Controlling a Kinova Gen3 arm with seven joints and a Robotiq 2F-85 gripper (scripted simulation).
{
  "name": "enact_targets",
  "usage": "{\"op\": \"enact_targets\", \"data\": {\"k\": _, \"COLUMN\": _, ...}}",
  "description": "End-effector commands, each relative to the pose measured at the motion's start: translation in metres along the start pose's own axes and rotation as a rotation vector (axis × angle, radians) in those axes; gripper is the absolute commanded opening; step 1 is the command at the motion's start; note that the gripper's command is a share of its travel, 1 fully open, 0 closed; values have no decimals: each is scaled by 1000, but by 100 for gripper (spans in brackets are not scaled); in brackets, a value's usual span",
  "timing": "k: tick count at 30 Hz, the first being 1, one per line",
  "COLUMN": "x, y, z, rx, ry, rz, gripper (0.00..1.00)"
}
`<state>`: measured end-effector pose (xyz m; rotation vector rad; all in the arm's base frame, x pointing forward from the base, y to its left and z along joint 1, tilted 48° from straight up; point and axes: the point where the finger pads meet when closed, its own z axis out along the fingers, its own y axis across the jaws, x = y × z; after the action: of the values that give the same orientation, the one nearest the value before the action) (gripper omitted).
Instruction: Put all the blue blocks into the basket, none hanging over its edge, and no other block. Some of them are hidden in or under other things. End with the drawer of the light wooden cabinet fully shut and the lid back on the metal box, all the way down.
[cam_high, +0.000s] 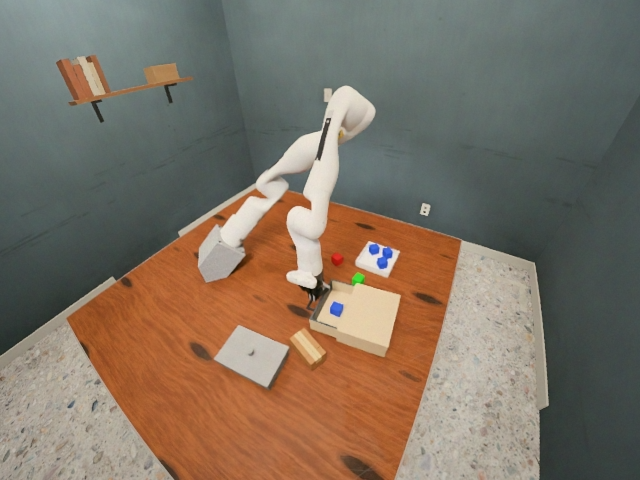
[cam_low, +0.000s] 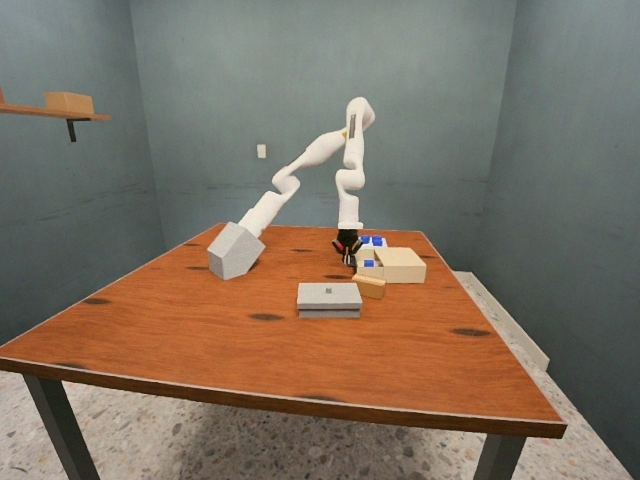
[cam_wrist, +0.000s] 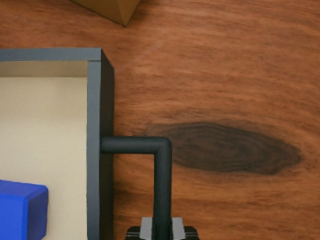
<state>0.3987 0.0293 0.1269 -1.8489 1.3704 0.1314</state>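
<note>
The light wooden cabinet (cam_high: 368, 317) lies on the table with its drawer (cam_high: 328, 308) pulled open toward the arm. One blue block (cam_high: 336, 308) sits inside the drawer and also shows in the wrist view (cam_wrist: 20, 212). My gripper (cam_high: 312, 297) is shut on the dark drawer handle (cam_wrist: 156, 165), just outside the drawer front (cam_wrist: 99, 145). The white basket (cam_high: 377, 256) behind the cabinet holds three blue blocks. The grey metal box stands near the front with its knobbed lid (cam_low: 328, 295) on it.
A red block (cam_high: 337, 258) and a green block (cam_high: 358, 278) lie between the arm and the basket. A tan wooden block (cam_high: 308, 348) lies between the metal box and the cabinet. The arm's grey base (cam_high: 219, 255) stands at the left.
</note>
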Motion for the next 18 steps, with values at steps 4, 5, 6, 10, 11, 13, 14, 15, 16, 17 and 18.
{"op": "enact_targets", "data": {"k": 4, "x": 1, "y": 1, "z": 0, "rx": 1, "ry": 4, "rz": 2, "gripper": 30}}
{"op": "enact_targets", "data": {"k": 5, "x": 1, "y": 1, "z": 0, "rx": 1, "ry": 4, "rz": 2, "gripper": 30}}
{"op": "enact_targets", "data": {"k": 6, "x": 1, "y": 1, "z": 0, "rx": 1, "ry": 4, "rz": 1, "gripper": 30}}
{"op": "enact_targets", "data": {"k": 10, "x": 2, "y": 1, "z": 0, "rx": 1, "ry": 4, "rz": 1, "gripper": 30}}
{"op": "enact_targets", "data": {"k": 11, "x": 2, "y": 1, "z": 0, "rx": 1, "ry": 4, "rz": 1, "gripper": 30}}
{"op": "enact_targets", "data": {"k": 13, "x": 2, "y": 1, "z": 0, "rx": 1, "ry": 4, "rz": 1, "gripper": 30}}
{"op": "enact_targets", "data": {"k": 14, "x": 2, "y": 1, "z": 0, "rx": 1, "ry": 4, "rz": 1, "gripper": 30}}
{"op": "enact_targets", "data": {"k": 15, "x": 2, "y": 1, "z": 0, "rx": 1, "ry": 4, "rz": 1, "gripper": 30}}
{"op": "enact_targets", "data": {"k": 16, "x": 2, "y": 1, "z": 0, "rx": 1, "ry": 4, "rz": 1, "gripper": 30}}
{"op": "enact_targets", "data": {"k": 17, "x": 2, "y": 1, "z": 0, "rx": 1, "ry": 4, "rz": 1, "gripper": 30}}
{"op": "enact_targets", "data": {"k": 18, "x": 2, "y": 1, "z": 0, "rx": 1, "ry": 4, "rz": 1, "gripper": 30}}
